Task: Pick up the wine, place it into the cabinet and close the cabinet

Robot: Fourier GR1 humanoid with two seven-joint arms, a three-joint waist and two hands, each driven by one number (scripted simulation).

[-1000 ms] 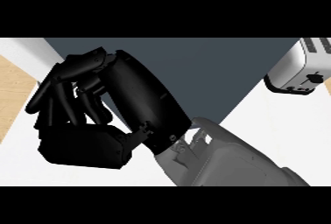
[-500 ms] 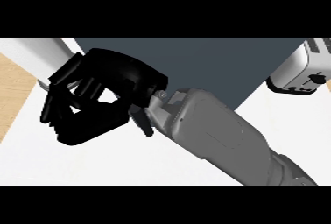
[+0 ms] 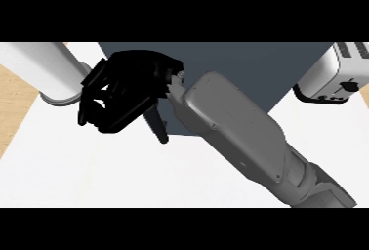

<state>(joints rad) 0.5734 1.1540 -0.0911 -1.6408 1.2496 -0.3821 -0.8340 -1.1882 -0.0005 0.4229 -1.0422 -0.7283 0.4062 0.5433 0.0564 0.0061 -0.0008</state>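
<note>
I cannot pick out the wine with any certainty, so I cannot say which way it points or how its long axis lies. The only bottle-like shape is a pale cylinder (image 3: 49, 71) at the upper left. It stands on the white counter (image 3: 86, 166), its length runs up toward the top edge of the head view, and its rounded base is nearest me. I cannot tell whether it is the wine. My right hand (image 3: 126, 90) is black and sits left of centre. It is at the end of a thick grey right forearm (image 3: 238, 132), which comes in from the lower right corner and slants up and to the left across the view. The hand overlaps the left edge of the cabinet (image 3: 245, 63), a dark blue-grey panel filling the upper middle, and part of the hand hangs out over the counter. Black shapes overlap black there, so I cannot tell whether the hand is clenched, released, or grasping something. The hand is just beside the pale cylinder, and I cannot tell whether the two touch. Only the flat dark face of the cabinet shows, so I cannot tell whether it is open or what it holds. A silver toaster (image 3: 335, 73) stands at the right edge, beside the cabinet. My left hand does not show.
</note>
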